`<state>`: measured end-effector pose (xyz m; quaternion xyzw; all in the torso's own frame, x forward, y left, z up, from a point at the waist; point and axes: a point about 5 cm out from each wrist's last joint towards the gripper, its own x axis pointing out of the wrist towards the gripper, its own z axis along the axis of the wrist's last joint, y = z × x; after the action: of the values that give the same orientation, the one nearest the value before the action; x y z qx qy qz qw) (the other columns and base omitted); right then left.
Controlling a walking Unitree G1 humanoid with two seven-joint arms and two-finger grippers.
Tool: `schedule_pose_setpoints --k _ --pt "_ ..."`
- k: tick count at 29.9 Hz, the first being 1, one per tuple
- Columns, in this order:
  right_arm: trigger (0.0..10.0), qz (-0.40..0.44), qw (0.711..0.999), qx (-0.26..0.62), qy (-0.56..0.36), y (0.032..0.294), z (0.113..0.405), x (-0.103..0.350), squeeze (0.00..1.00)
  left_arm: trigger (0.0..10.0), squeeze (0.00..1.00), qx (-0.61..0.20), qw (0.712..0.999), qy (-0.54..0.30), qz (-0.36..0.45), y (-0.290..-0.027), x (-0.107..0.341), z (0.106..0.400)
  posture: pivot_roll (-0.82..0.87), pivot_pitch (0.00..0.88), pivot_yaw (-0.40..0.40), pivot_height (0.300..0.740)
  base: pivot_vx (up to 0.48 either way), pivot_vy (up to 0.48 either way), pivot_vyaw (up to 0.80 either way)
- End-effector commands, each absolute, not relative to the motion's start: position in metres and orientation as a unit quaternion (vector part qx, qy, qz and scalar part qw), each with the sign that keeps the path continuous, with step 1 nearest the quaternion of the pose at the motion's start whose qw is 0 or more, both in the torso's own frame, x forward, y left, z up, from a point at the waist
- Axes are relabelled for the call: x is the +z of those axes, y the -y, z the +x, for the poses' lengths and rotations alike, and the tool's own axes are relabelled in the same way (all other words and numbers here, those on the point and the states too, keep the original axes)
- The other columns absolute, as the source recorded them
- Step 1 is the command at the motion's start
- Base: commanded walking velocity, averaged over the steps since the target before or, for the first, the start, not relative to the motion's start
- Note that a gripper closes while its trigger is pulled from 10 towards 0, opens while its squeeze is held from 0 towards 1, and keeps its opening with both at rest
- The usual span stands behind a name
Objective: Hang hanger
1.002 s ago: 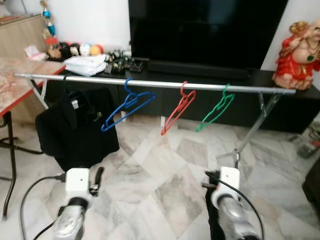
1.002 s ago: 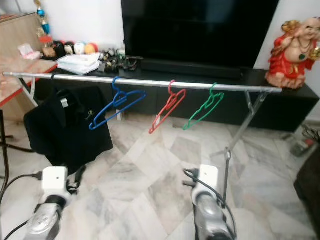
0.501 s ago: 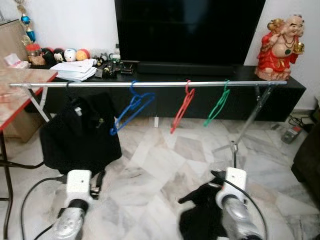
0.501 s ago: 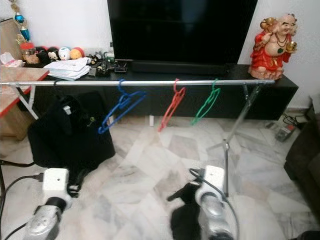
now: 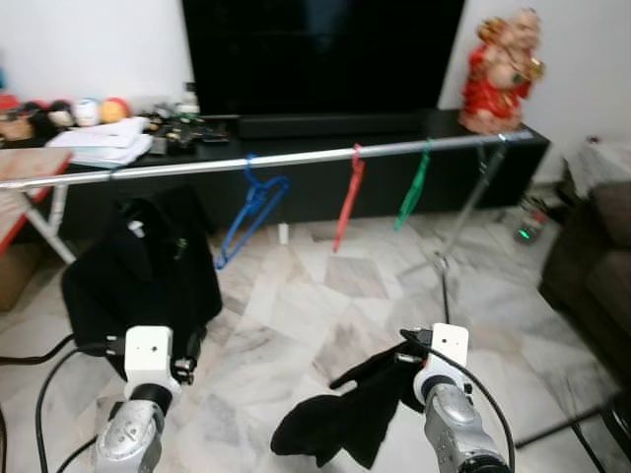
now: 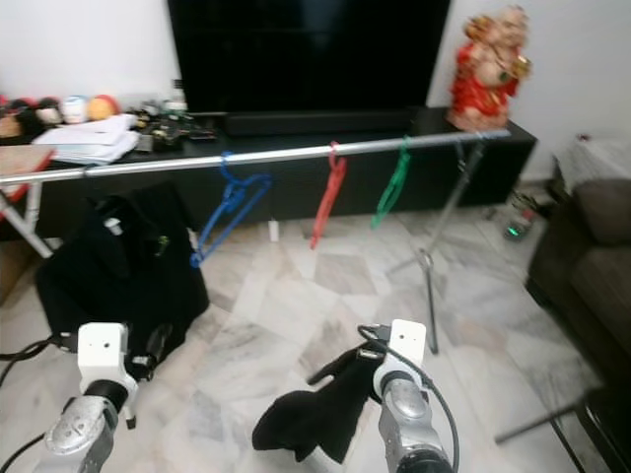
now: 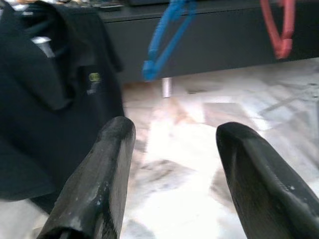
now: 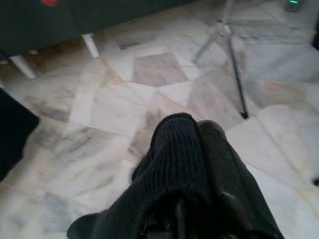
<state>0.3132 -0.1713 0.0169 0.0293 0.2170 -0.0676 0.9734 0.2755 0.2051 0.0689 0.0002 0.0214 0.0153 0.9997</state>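
A silver rail (image 5: pixel 296 158) runs across in front of the TV console. On it hang a blue hanger (image 5: pixel 251 205), a red hanger (image 5: pixel 347 197) and a green hanger (image 5: pixel 412 185), and a black shirt (image 5: pixel 138 266) hangs at its left end. My right gripper (image 8: pixel 197 149) is low over the floor, shut on a black knitted garment (image 5: pixel 340 414) that droops to its left and covers the fingers. My left gripper (image 7: pixel 174 149) is open and holds nothing; it points toward the black shirt (image 7: pixel 45 99) and the blue hanger (image 7: pixel 164 40).
The rail's tripod leg (image 5: pixel 449 246) stands just beyond my right gripper. A dark sofa (image 5: pixel 592 266) is at the right. Behind the rail are a black console (image 5: pixel 325 187) with a TV (image 5: pixel 315 54) and a red statue (image 5: pixel 498 69). A red-edged table (image 5: pixel 20 187) is at the left.
The camera has swung right, bringing the sofa into view. My right gripper has moved with the black garment, which now hangs out further to its left.
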Motion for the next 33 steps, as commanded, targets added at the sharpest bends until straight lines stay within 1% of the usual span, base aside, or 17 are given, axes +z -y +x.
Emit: schedule_pose_setpoints --k 1,9,18,33 --pt "10.0 0.030 0.978 -0.061 -0.199 0.1664 0.3190 0.0237 0.00 10.0 0.00 0.021 1.000 -0.023 0.005 -0.2109 0.0703 0.2732 0.13 0.016 0.028 0.740 0.000 0.000 0.00" --pt "10.0 0.030 0.977 -0.055 -0.204 0.1649 0.3169 0.0210 0.00 10.0 0.00 0.016 1.000 -0.022 0.002 -0.2088 0.0717 0.2734 0.13 0.018 0.028 0.740 0.031 0.000 0.00" --pt "10.0 0.027 0.978 -0.038 -0.205 0.1622 0.3149 0.0187 0.00 10.0 0.00 0.009 1.000 -0.018 -0.001 -0.2056 0.0740 0.2739 0.13 0.019 0.029 0.740 0.288 0.000 0.00" --pt "10.0 0.022 0.977 -0.023 -0.213 0.1590 0.3138 0.0165 0.00 10.0 0.00 0.006 1.000 -0.017 -0.004 -0.2034 0.0760 0.2759 0.13 0.021 0.027 0.740 0.356 0.000 0.00"
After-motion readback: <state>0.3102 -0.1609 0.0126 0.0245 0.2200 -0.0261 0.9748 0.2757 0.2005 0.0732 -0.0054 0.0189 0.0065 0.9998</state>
